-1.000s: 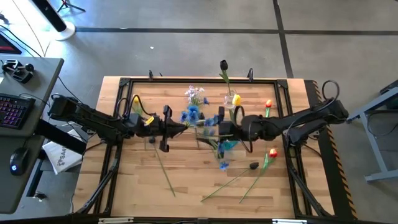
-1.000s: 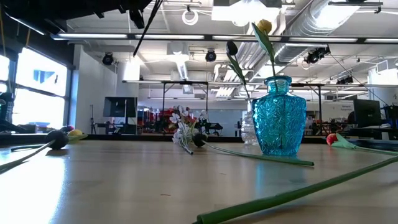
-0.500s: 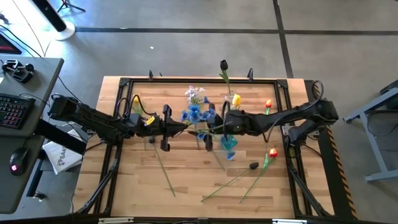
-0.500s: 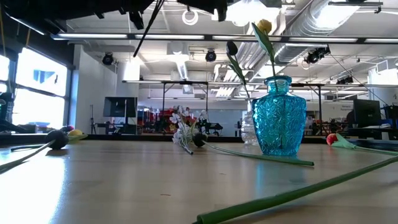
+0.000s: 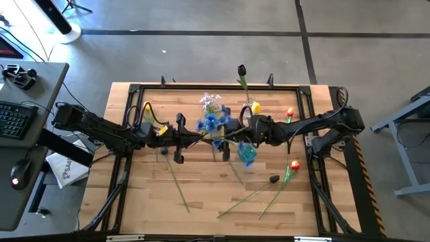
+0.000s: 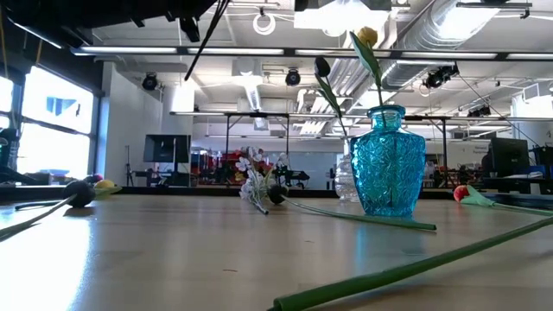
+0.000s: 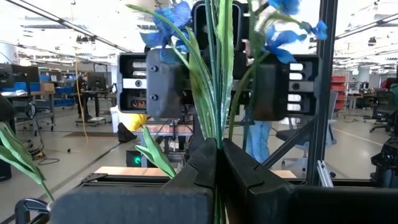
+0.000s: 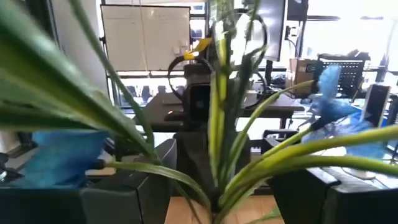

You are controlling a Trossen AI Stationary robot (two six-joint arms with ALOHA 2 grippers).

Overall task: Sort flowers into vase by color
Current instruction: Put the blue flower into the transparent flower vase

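Left pincer (image 7: 217, 163) is clamped tight on a bunch of thin green stems with blue flowers (image 5: 209, 123), held up over the middle of the slatted wooden bench (image 5: 201, 195). Right pincer (image 5: 235, 130) faces it, fingers spread around the same stems. Below sits a faceted turquoise glass vase (image 6: 390, 161), with a yellow flower (image 6: 366, 35) in a clear vase behind it; other long-stemmed ones lie flat.

Keyboard (image 5: 15, 119), mouse (image 5: 16, 177) beside table (image 5: 201, 195)
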